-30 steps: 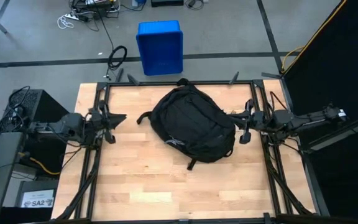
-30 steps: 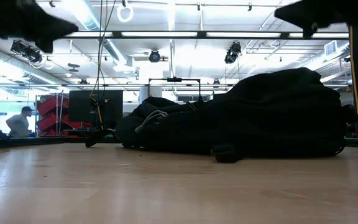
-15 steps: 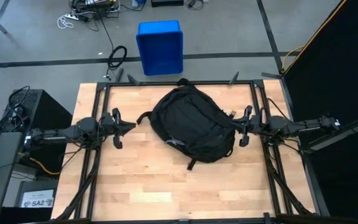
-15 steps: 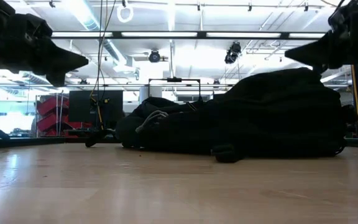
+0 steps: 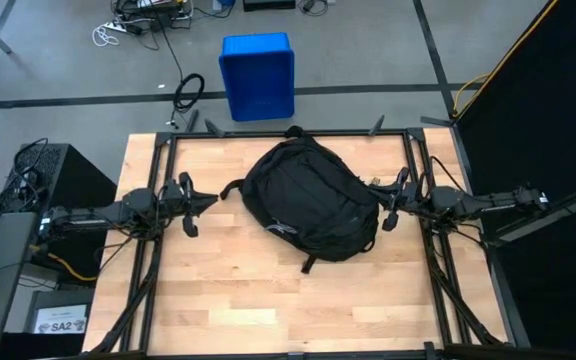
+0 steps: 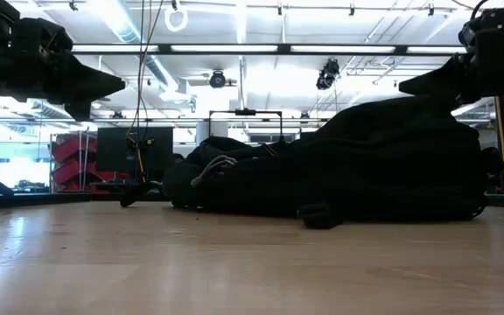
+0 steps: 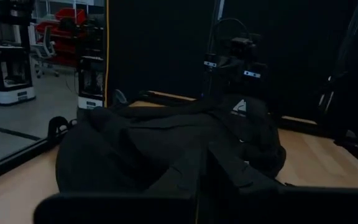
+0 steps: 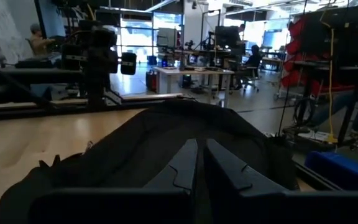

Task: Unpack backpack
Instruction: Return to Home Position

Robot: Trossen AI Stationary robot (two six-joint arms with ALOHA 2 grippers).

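The black backpack (image 5: 308, 200) lies flat on the wooden table (image 5: 218, 290), in the middle of the far half; thin white strips (image 5: 278, 228) show on its upper face. My left gripper (image 5: 214, 200) is shut and points level at the backpack's left side, a short way off, near a strap loop (image 5: 230, 188). My right gripper (image 5: 375, 206) is shut too. It points level at the backpack's right edge and hangs just above the bag's top in the low view (image 6: 405, 86). Both wrist views look over shut fingers (image 7: 199, 186) (image 8: 197, 165) at the backpack.
A blue bin (image 5: 257, 75) stands on the floor beyond the table's far edge. Dark metal rails (image 5: 153, 260) (image 5: 438, 270) run along the table's left and right sides. The near half of the wooden top is bare. People sit in the room behind (image 8: 37, 37).
Both grippers have sunk toward the table and now point level at the backpack from either side. My left gripper has also reached a little toward the backpack. Both have stayed shut, and the backpack has not moved.
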